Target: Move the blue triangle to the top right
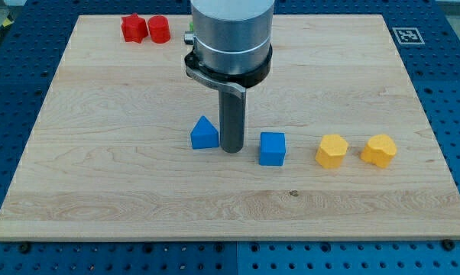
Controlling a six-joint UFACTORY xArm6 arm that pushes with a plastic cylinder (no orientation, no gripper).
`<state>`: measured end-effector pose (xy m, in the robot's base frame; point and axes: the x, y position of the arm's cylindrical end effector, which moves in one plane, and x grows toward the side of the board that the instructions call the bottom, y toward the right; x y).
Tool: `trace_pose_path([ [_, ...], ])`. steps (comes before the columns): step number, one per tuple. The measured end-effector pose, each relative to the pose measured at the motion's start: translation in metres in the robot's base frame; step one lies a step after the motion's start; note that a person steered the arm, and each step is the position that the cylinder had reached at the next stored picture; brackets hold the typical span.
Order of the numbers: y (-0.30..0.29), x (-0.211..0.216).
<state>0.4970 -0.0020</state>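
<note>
The blue triangle lies on the wooden board, a little left of the middle. My tip rests on the board just to the right of the triangle, close to it or touching; I cannot tell which. A blue cube lies to the right of my tip, with a small gap between them. The arm's grey body hangs above the rod and hides part of the board's top middle.
Two red blocks sit side by side at the top left. Two yellow blocks lie at the right, in line with the blue cube. A small green piece peeks out left of the arm body.
</note>
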Motion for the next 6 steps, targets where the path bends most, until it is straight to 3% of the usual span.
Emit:
trace_pose_path([
  [2,-0.036,0.048],
  [3,-0.067,0.030],
  [6,-0.055,0.000],
])
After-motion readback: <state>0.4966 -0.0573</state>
